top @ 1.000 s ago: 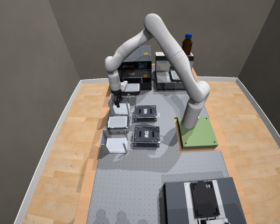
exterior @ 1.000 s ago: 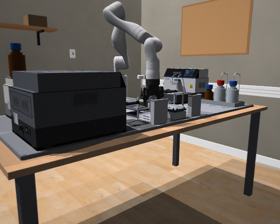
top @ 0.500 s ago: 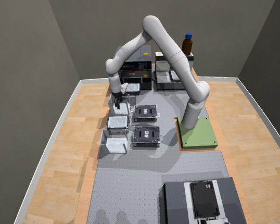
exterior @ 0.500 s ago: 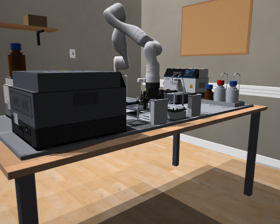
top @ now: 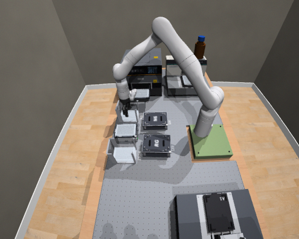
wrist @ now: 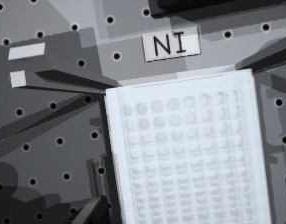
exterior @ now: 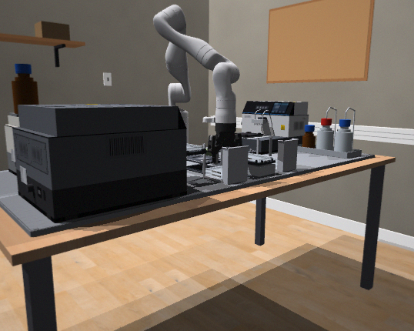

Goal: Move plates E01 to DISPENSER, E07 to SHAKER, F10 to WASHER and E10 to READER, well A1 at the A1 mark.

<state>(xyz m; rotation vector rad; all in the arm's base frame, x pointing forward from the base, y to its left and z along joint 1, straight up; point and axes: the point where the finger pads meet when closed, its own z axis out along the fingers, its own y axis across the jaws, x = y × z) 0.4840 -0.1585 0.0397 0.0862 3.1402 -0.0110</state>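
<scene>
My gripper (top: 125,112) (exterior: 218,148) is open and empty. It hangs just over the IN rack (top: 118,111), above the clear well plate (top: 130,116) (wrist: 186,155) that tops the stack there. In the wrist view this plate fills the lower right, and the IN label (wrist: 170,44) lies on the deck beyond its short end. No fingertip touches the plate. Another plate (top: 125,130) sits on the station just in front of IN. One plate (top: 141,94) sits on the black instrument's tray at the back. One plate (top: 187,80) sits in the pale instrument beside it. The front instrument's dark nest (top: 219,213) holds no plate.
Nests N6 (top: 155,119) and RG (top: 156,143) stand right of the racks, both bare. A second rack (top: 110,150) with a plate (top: 124,154) stands at the front of the left column. The arm's green base (top: 215,145) is to the right. A brown bottle (top: 199,47) tops the pale instrument.
</scene>
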